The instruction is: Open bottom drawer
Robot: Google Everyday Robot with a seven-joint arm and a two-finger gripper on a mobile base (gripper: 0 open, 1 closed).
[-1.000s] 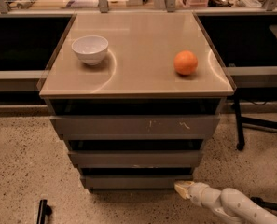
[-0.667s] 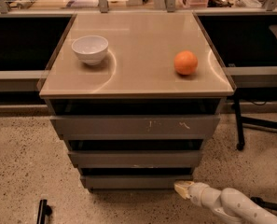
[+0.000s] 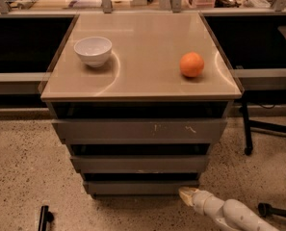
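Seeing the tool [image 3: 187, 194] low near the floor [image 3: 22, 177], just beside the right end of the bottom drawer [image 3: 140, 186]. Cannot tell if wide or narrow.

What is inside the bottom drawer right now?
The bottom drawer shows only its flat grey front; its interior is hidden beneath the middle drawer. The gripper sits by the bottom drawer's lower right corner.

Grey bottom drawer [image 3: 140, 187] closed, tool [image 3: 185, 193] beside its corner.
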